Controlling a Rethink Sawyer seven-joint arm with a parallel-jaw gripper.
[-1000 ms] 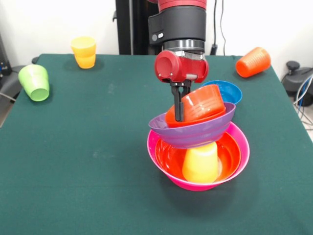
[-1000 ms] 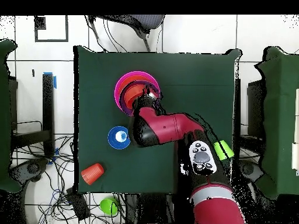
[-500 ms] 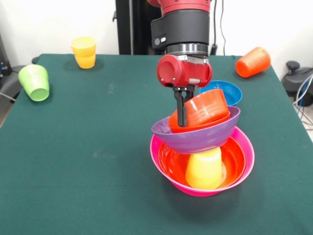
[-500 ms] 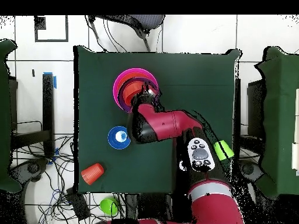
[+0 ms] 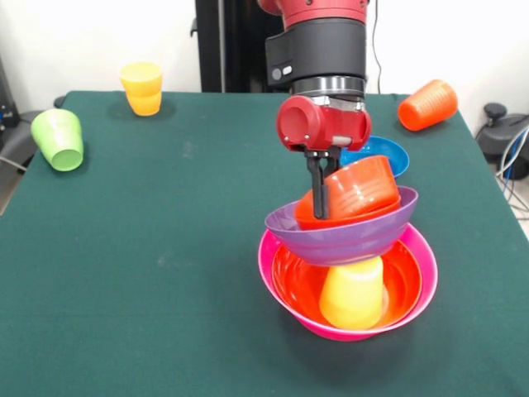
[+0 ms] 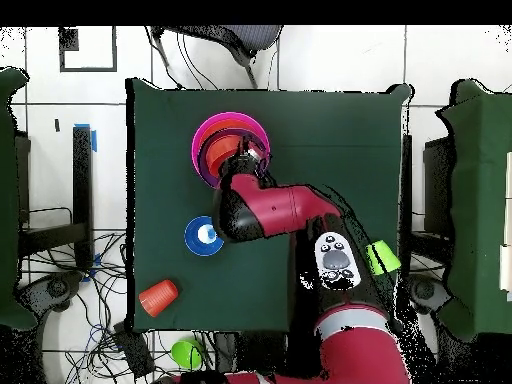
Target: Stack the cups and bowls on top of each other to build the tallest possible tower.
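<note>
Whole tower (image 5: pixel 347 256) is sliding toward 5 o'clock across the table (image 5: pixel 124 248), dragged by the claw (image 5: pixel 319 207), which looks clamped on the small orange bowl (image 5: pixel 355 188) rim; stack staying intact.

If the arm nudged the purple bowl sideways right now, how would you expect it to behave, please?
The purple bowl rests tilted on an upturned yellow cup, a narrow support, so it would probably tip or slide off. Its glossy plastic looks slippery and light, so little would hold it. The small orange bowl lying askew inside it would likely shift too, though the gripper seems to pinch its rim.
</note>
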